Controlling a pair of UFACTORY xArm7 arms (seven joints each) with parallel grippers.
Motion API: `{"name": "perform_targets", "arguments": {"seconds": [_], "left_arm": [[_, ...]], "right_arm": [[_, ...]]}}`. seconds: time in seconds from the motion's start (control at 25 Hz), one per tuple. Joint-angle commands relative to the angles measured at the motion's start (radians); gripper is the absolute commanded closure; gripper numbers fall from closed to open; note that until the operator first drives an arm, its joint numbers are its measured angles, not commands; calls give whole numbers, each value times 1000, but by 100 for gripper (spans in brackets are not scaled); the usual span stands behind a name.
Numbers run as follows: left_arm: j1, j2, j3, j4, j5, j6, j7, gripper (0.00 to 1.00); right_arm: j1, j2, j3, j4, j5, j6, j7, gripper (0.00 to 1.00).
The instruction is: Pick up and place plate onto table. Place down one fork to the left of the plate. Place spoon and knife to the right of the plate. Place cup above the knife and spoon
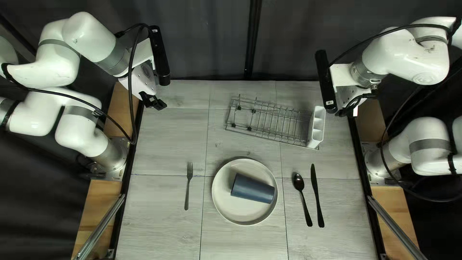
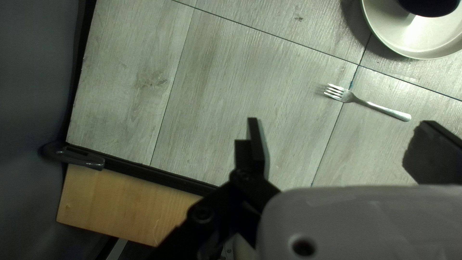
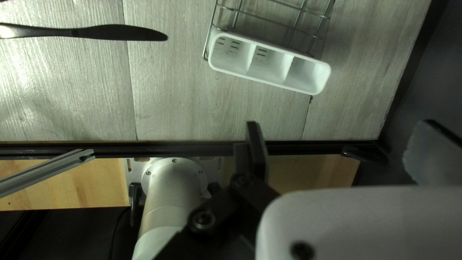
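With the left gripper [image 2: 340,127] and right gripper [image 3: 339,125] both released, we would risk a dragged plate [image 1: 239,210] if our grip snagged its rim. The cup [image 1: 252,188] is lying sideways on it, liable to roll from an off-centre pinch. Setting it too near, we could bump the knife [image 1: 315,190].

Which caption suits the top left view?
A cup lies on the plate, fork at left, spoon and knife at right.
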Motion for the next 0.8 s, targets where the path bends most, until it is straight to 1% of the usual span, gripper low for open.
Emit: {"name": "perform_targets", "arguments": {"seconds": [0.04, 0.76, 0.8], "left_arm": [[0, 0, 0, 0, 0, 0, 0, 0], [0, 0, 0, 0, 0, 0, 0, 0], [3, 11, -5, -3, -10, -4, -22, 0]], "right_arm": [[0, 0, 0, 0, 0, 0, 0, 0], [0, 0, 0, 0, 0, 0, 0, 0], [0, 0, 0, 0, 0, 0, 0, 0]]}}
